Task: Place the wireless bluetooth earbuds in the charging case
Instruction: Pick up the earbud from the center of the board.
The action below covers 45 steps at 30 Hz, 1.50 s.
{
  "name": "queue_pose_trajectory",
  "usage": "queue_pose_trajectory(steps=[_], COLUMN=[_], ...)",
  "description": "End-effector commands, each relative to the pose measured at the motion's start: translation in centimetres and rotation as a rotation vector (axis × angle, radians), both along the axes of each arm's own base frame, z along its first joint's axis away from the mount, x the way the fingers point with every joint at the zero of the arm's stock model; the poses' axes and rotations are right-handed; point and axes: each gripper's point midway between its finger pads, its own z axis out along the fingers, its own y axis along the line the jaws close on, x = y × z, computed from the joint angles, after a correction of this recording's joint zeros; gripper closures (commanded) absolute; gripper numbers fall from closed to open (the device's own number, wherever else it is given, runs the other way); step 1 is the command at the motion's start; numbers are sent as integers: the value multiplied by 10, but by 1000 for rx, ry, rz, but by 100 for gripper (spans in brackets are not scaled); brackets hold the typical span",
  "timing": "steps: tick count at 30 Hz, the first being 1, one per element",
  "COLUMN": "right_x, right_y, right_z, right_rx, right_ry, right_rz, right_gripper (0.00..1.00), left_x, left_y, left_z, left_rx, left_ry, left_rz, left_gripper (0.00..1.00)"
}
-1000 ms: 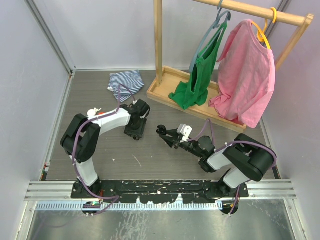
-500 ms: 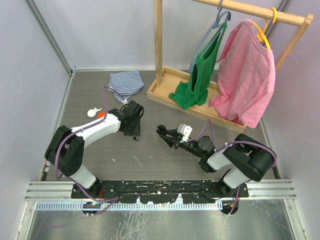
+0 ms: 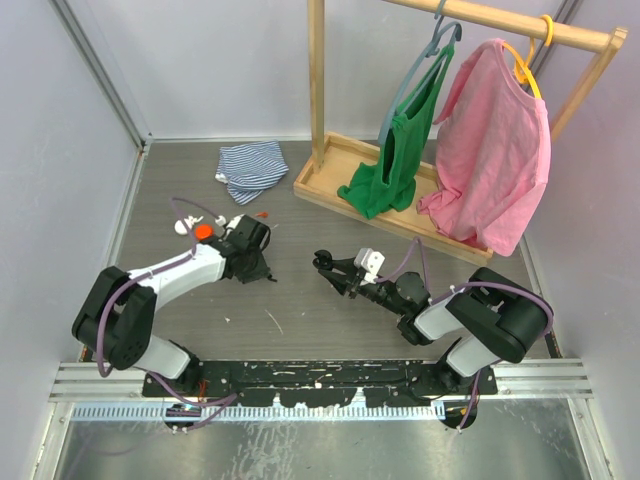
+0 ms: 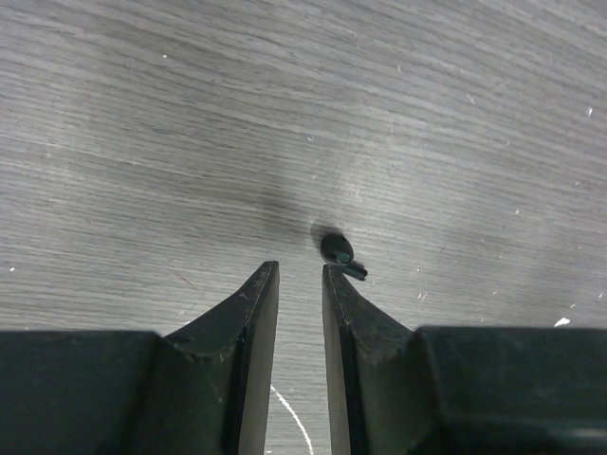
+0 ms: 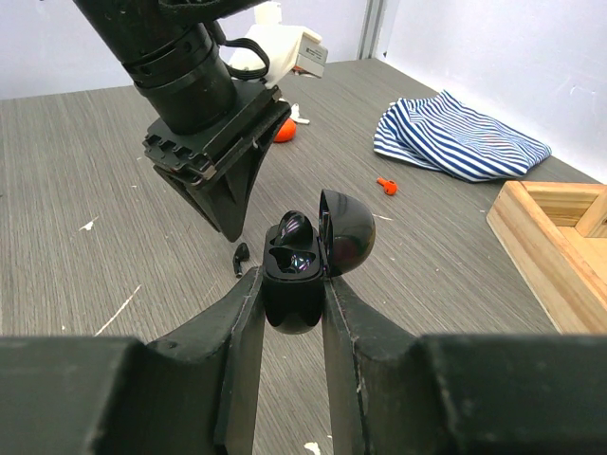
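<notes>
1. The step in hand looked to be picking up the black earbud (image 4: 339,250). It lay loose on the table (image 4: 142,95), a little to the left of the charging case (image 5: 294,308).
2. The left claw (image 4: 297,270) had its jaws nearly together, with only a slim gap and nothing in it. The earbud sat just past one fingertip, outside the gap.
3. To do this well, I judged the claw should widen, shift sideways until the earbud sat between the tips, and go right down to the table before closing. So small and smooth a thing could easily skid away.
4. The left arm reached out low from its base and bent in towards the case. Its wrist was tipped down and its fingertips were close to the table.
5. The right claw (image 5: 292,277) was clamped on the case, holding it upright with the lid hinged open. Something glossy sat in one pocket, but I could not tell whether it was an earbud.
6. The right arm was folded, with its forearm low and pointing inward.
</notes>
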Motion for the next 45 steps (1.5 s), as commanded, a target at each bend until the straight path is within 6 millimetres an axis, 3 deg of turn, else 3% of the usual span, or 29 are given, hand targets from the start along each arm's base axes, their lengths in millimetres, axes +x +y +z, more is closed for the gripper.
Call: queue_pose_trajectory(steps=[1,15,30,45], right_x=[1,1,1,1], right_y=[0,1,1,1], right_z=[30,30,29,29], right_rx=[78,77,74,73], right_ry=[-87,-87,-84,-82], right_rz=[-9,-6,-7,-7], right_gripper=[99,99,99,99], left_x=[23,24,25,24], left_y=[-8,-16,-21,-8], left_z=[15,-1,-10,8], left_rx=[-93,-161,-102,212], left_ry=[-99,-66,3,31], left_rz=[84,111,41,-193], left_gripper=[73,72,81,87])
